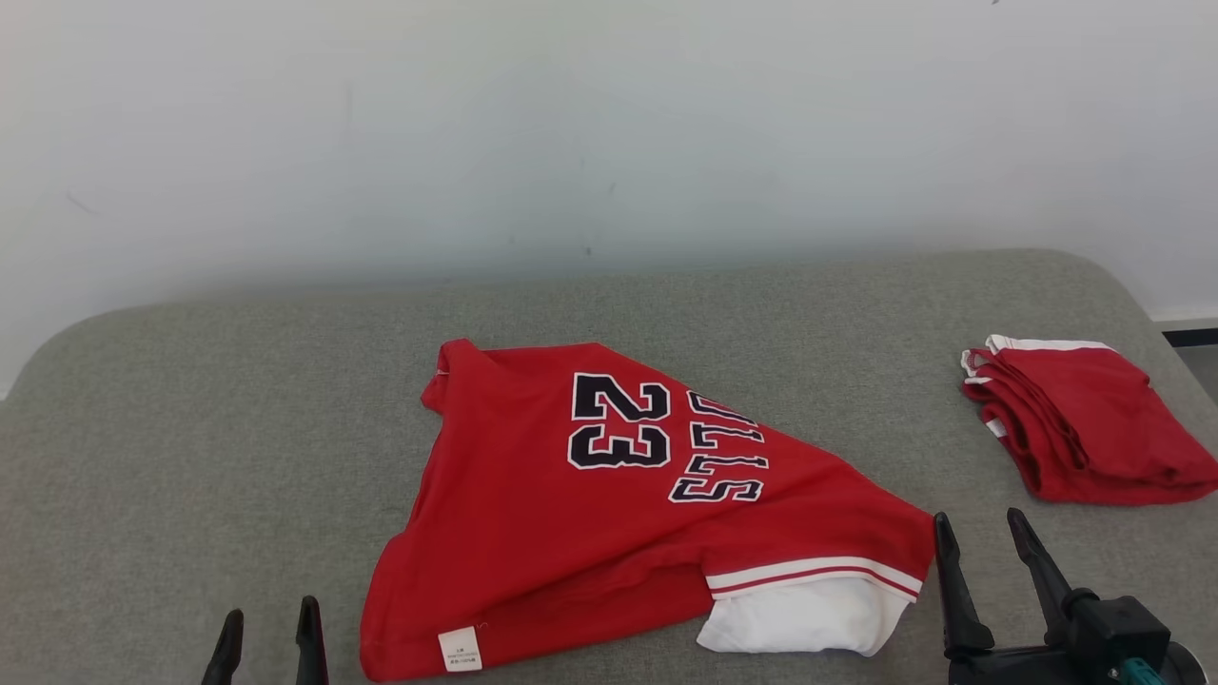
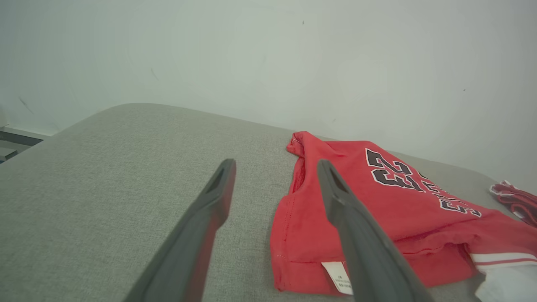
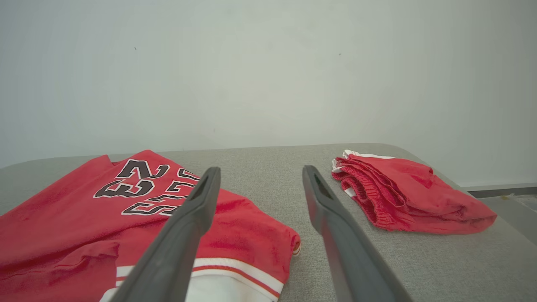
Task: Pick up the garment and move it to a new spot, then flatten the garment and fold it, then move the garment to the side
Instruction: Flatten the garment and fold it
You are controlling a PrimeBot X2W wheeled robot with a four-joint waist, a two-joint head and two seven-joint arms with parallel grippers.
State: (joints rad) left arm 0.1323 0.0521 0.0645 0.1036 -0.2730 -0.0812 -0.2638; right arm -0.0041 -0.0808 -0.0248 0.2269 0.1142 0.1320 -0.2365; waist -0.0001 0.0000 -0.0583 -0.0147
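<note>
Head view: the red garment (image 1: 571,514) lies rumpled on the grey bench (image 1: 190,428), from the centre toward 6 o'clock. Its print is sideways: "23" and beside it "ULLS" (a fold hides the first letter). The print on the white care label (image 1: 460,649) at its 7 o'clock hem is too small to read. The left gripper (image 1: 268,623), fingers apart and empty, sits at 7 o'clock near that hem. The right gripper (image 1: 980,518), also spread and empty, sits at 5 o'clock just beside the striped corner. A folded red pile (image 1: 1085,428) lies at 3 o'clock, well apart from the garment. Bare bench runs from 9 to 12 o'clock.

Left wrist view: the garment spreads from 2 to 5 o'clock, and open bench reaches the rounded edge at 9.

Right wrist view: the garment is at 8 o'clock, the pile at 3, with a bare strip between them.
</note>
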